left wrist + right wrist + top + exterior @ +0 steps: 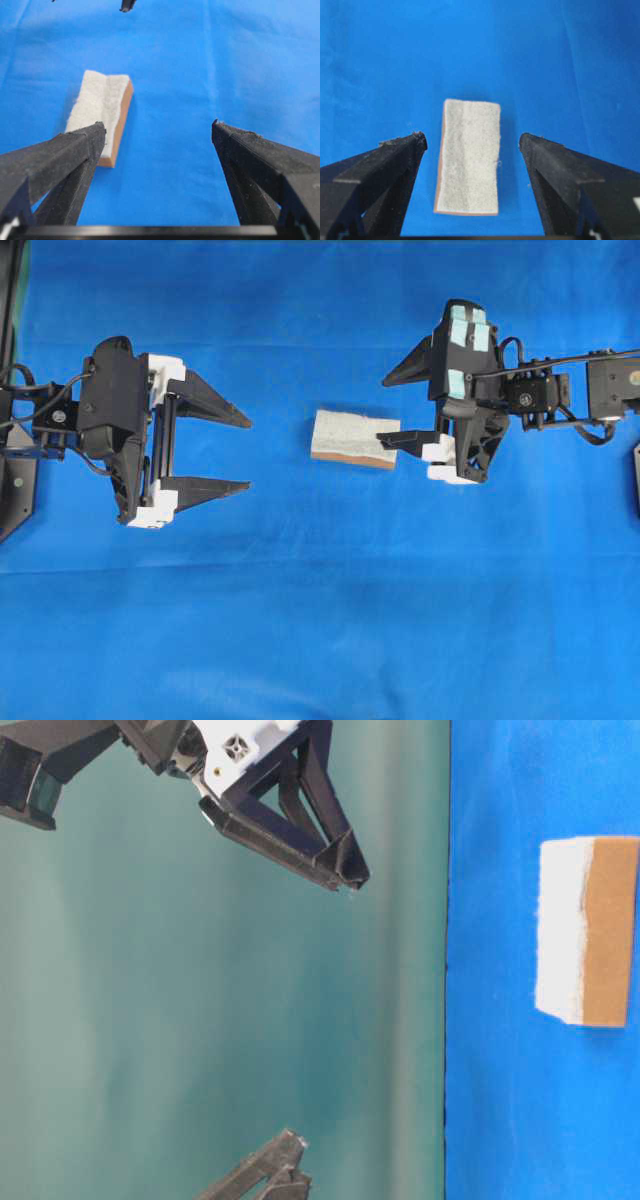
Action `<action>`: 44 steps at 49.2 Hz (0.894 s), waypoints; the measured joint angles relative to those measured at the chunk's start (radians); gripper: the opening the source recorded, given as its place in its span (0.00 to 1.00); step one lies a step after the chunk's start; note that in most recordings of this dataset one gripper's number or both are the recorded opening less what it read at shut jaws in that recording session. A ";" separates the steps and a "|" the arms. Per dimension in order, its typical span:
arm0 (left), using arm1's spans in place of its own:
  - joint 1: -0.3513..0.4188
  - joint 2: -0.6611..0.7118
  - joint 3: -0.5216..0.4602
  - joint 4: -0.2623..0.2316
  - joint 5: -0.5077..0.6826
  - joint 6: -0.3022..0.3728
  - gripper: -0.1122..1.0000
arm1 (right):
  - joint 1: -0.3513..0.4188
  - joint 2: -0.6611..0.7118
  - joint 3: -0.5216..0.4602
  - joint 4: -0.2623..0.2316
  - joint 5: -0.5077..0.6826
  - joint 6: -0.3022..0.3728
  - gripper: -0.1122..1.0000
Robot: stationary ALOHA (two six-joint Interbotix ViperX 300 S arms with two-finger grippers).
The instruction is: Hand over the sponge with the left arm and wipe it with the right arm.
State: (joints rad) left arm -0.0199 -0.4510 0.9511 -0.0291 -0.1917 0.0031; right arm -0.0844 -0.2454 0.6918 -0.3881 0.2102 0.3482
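The sponge (354, 438) lies flat on the blue worktop (320, 620), near the middle, its speckled grey-white face up and the thin orange-brown layer showing along one edge. Nothing grips it.

The right arm (530, 390) reaches in from the right side of the overhead view, its wrist rolled so that the teal patches face up and one finger sits above the other. Its tool (395, 407) is spread wide. In the overhead view the lower finger (405, 440) overlaps the sponge's right end (whether it touches the sponge I cannot tell). The right wrist view looks down on the sponge (468, 157), which lies lengthwise in the gap between the two black fingers (395, 165), apart from both.

The left arm (110, 425) sits well to the left, level and pointing toward the sponge, with a stretch of bare worktop between them. Its tool (248, 454) also stands fully apart, the two pointed fingers parallel. In the left wrist view the sponge (102, 110) lies ahead and to the left, partly hidden behind the left-hand finger (65, 155).

In the table-level view the sponge (588, 932) rests on the blue worktop while the right arm's finger (300, 830) hangs clear of it.
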 measured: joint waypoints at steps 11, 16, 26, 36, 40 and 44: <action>0.000 -0.052 0.006 0.000 0.029 -0.003 0.92 | 0.008 -0.034 0.018 0.000 0.002 0.000 0.76; 0.000 -0.129 0.023 0.000 0.060 -0.003 0.92 | 0.015 -0.114 0.055 -0.002 0.003 0.000 0.76; 0.000 -0.314 0.087 0.000 0.115 -0.003 0.92 | 0.017 -0.308 0.156 0.000 0.006 0.000 0.76; 0.002 -0.482 0.141 0.002 0.221 -0.002 0.92 | 0.026 -0.528 0.256 0.000 0.046 0.000 0.76; 0.003 -0.549 0.175 0.002 0.250 0.002 0.92 | 0.029 -0.620 0.302 0.002 0.064 0.000 0.76; 0.005 -0.617 0.207 0.002 0.267 0.000 0.92 | 0.035 -0.712 0.351 0.015 0.080 0.000 0.76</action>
State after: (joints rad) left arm -0.0153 -1.0677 1.1582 -0.0276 0.0752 0.0031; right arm -0.0491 -0.9572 1.0431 -0.3728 0.2899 0.3482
